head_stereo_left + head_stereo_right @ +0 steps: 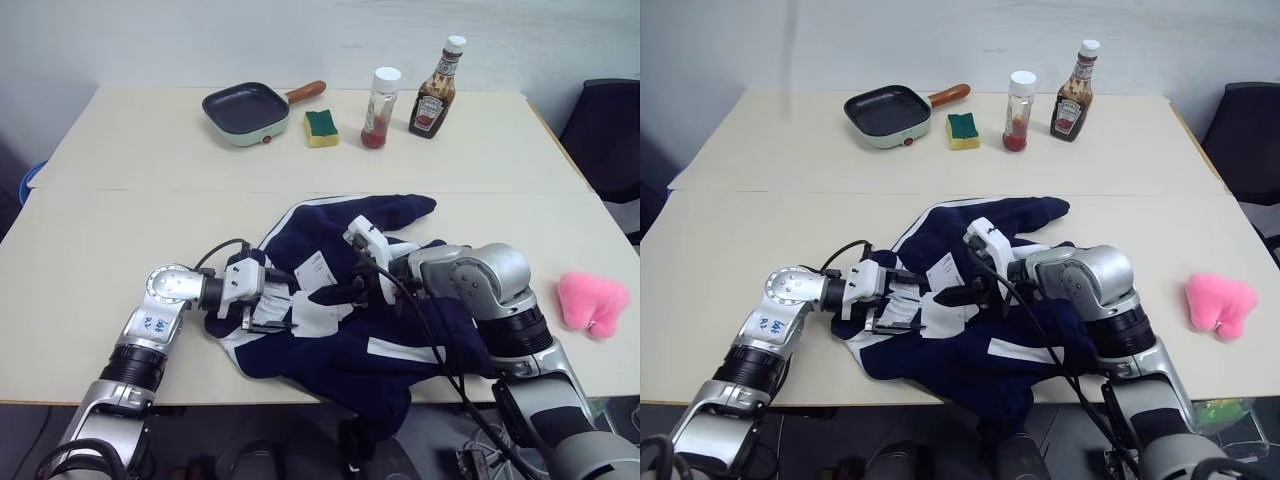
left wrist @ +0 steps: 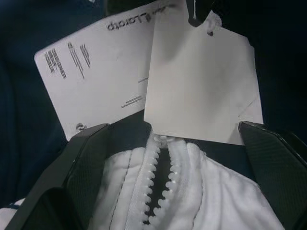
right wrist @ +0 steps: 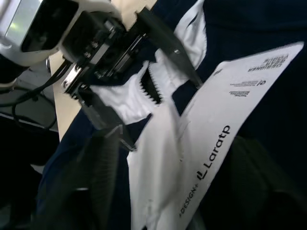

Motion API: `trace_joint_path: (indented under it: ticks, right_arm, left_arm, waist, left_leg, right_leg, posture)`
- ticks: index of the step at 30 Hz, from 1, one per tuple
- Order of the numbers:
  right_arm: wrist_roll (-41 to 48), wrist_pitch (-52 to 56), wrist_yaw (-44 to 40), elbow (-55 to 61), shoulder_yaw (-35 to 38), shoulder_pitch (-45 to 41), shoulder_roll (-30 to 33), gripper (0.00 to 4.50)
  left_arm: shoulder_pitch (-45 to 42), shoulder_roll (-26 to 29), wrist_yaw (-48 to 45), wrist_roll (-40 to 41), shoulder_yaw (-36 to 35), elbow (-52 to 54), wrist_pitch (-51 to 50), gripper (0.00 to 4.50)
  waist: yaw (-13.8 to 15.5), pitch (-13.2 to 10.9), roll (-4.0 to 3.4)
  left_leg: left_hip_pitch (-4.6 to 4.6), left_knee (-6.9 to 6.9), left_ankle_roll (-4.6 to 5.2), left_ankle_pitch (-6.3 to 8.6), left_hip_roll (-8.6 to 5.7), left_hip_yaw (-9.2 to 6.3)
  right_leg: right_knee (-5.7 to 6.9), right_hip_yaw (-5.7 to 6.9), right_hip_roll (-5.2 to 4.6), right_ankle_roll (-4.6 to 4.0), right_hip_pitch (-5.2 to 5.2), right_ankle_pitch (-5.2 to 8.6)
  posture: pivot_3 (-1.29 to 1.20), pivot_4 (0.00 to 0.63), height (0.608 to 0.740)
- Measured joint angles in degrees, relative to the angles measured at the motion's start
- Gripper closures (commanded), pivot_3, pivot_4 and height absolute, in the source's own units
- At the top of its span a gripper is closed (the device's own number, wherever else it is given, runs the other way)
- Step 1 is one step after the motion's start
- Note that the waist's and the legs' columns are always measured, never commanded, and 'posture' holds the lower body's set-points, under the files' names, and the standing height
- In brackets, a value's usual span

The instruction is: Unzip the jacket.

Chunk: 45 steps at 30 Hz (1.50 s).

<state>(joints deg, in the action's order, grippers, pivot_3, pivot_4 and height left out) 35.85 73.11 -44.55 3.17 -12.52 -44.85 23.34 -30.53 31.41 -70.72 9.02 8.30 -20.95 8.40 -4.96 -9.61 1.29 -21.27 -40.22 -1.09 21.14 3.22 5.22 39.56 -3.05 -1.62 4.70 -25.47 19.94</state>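
Lying crumpled on the counter, the jacket runs diagonally from far sleeve to near edge. The left pincer stands spread wide around its white zipper; the right pincer half-closed over the paper tag, grip unclear.

Both eye views look forward and down from head height over the table, sharing the jacket at its near edge; the right eye sits slightly offset. Left wrist camera: very close to the jacket's zipper and paper tags. Right wrist camera: close, facing the same tags and the left gripper.
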Motion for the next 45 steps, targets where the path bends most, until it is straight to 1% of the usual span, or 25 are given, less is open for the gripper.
trace_joint_path:
  ticks: [1, 6, 12, 16, 19, 22, 25, 29, 33, 36, 39, 45]
  right_arm:
    - [-0.13, -0.21, -0.56, 0.0, -0.98, 0.0, 0.49, 2.65]
    - [-0.21, -0.55, -1.59, 0.0, -1.89, 0.0, 0.28, 4.47]
    - [-0.12, -0.4, -2.3, 0.01, -2.02, 0.47, 0.36, 4.49]
    - [0.77, -0.03, -3.51, 1.66, -1.48, 1.38, 3.84, 4.49]
    - [0.82, -0.11, -3.31, 2.56, 2.73, 1.48, 7.93, 4.49]
    - [1.73, 0.53, -3.07, 3.98, 6.6, 1.59, 9.78, 4.49]
    - [3.11, 1.32, -3.0, 6.43, 8.21, 3.65, 10.68, 4.49]
    - [4.55, 2.41, -3.11, 8.5, 10.29, 5.93, 14.88, 4.49]
    - [5.2, 2.14, -2.97, 9.9, 14.04, 7.19, 18.79, 4.49]
    - [5.7, 1.38, -2.57, 10.83, 16.9, 9.71, 19.37, 4.49]
    - [5.72, -2.29, -2.12, 13.45, 19.31, 14.0, 19.51, 4.49]
    - [3.21, -15.4, -0.76, 17.39, 25.57, 21.92, 19.64, 4.49]
  left_arm:
    - [-0.24, -0.24, 0.31, -0.22, 0.01, -0.3, 0.04, 0.0]
    - [-0.3, -0.67, 0.92, -0.24, 0.0, -0.49, -0.38, 0.0]
    - [-0.22, -0.68, 0.93, -0.17, 0.0, -0.01, -2.61, 0.0]
    - [0.99, -0.04, 0.71, 0.31, -0.06, 1.34, -3.8, 0.0]
    - [3.39, 0.54, -0.5, 2.69, -1.26, 2.99, -4.89, 0.0]
    - [5.14, 0.73, -1.92, 4.82, -2.11, 4.56, -5.86, 0.0]
    - [5.08, 1.11, -1.48, 3.94, -1.61, 4.55, -5.67, 0.0]
    - [3.39, -0.09, 3.0, 1.42, -0.78, 2.79, -5.39, 0.0]
    - [3.05, -0.34, 4.7, 0.62, 0.18, 2.57, -5.74, 0.0]
    - [3.3, -0.23, 4.97, 0.62, 0.54, 2.79, -5.84, 0.0]
    - [3.76, -0.16, 5.27, 0.64, 0.66, 3.15, -5.85, 0.0]
    - [4.49, 0.24, 5.92, 0.7, 0.66, 4.31, -5.99, 0.0]
  waist:
    - [0.01, 0.0, 0.0]
    - [0.07, 0.0, 0.0]
    - [0.1, 0.01, 0.0]
    - [0.13, 0.01, 0.0]
    - [0.16, 0.01, 0.0]
    - [0.15, 0.01, 0.01]
    - [0.19, 0.01, 0.01]
    - [0.71, 0.01, 0.0]
    - [1.49, 0.08, -0.08]
    - [1.79, 0.15, -0.09]
    - [1.87, 0.18, -0.13]
    - [1.92, 0.21, -0.13]
  left_leg:
    - [0.0, 0.0, 0.0, 0.0, 0.0, 0.0]
    - [0.0, -0.02, 0.0, 0.0, -0.01, -0.02]
    - [0.0, -0.04, 0.0, 0.0, -0.01, -0.03]
    - [0.0, -0.04, 0.01, 0.0, -0.01, -0.02]
    - [0.0, -0.03, 0.01, 0.0, -0.01, -0.03]
    - [0.0, 0.01, 0.0, 0.0, 0.01, -0.03]
    - [0.0, 0.02, 0.0, 0.0, 0.0, -0.03]
    - [0.03, -0.02, 0.07, -0.01, -0.1, -0.02]
    - [0.13, -0.02, 0.11, -0.05, -0.2, -0.02]
    - [0.15, -0.01, 0.11, -0.05, -0.2, -0.01]
    - [0.16, 0.01, 0.11, -0.05, -0.21, 0.0]
    - [0.2, 0.05, 0.11, -0.05, -0.22, 0.04]
  right_leg:
    - [0.0, 0.0, -0.01, 0.0, 0.0, 0.0]
    - [0.02, -0.01, -0.03, 0.0, 0.0, 0.0]
    - [0.03, 0.0, -0.04, 0.0, 0.01, 0.0]
    - [0.02, -0.01, -0.06, 0.0, 0.02, 0.0]
    - [0.0, -0.01, -0.07, 0.0, 0.02, 0.0]
    - [-0.03, -0.01, -0.04, 0.0, 0.01, 0.0]
    - [-0.03, -0.01, -0.04, 0.0, 0.02, 0.0]
    - [-0.06, -0.03, -0.14, 0.0, 0.06, 0.0]
    - [-0.1, -0.07, -0.21, 0.0, 0.09, 0.0]
    - [-0.1, -0.08, -0.2, 0.0, 0.11, 0.0]
    - [-0.11, -0.1, -0.19, 0.0, 0.11, 0.0]
    - [-0.12, -0.15, -0.15, 0.0, 0.13, 0.0]
  posture:
    - [0.0, 0.15, 0.74]
    - [0.0, 0.15, 0.74]
    - [0.0, 0.15, 0.74]
    - [0.0, 0.15, 0.74]
    - [0.0, 0.15, 0.74]
    - [0.0, 0.15, 0.74]
    - [0.0, 0.15, 0.74]
    - [0.0, 0.15, 0.74]
    - [0.0, 0.15, 0.74]
    - [0.0, 0.15, 0.74]
    - [0.0, 0.15, 0.74]
    - [0.0, 0.15, 0.74]
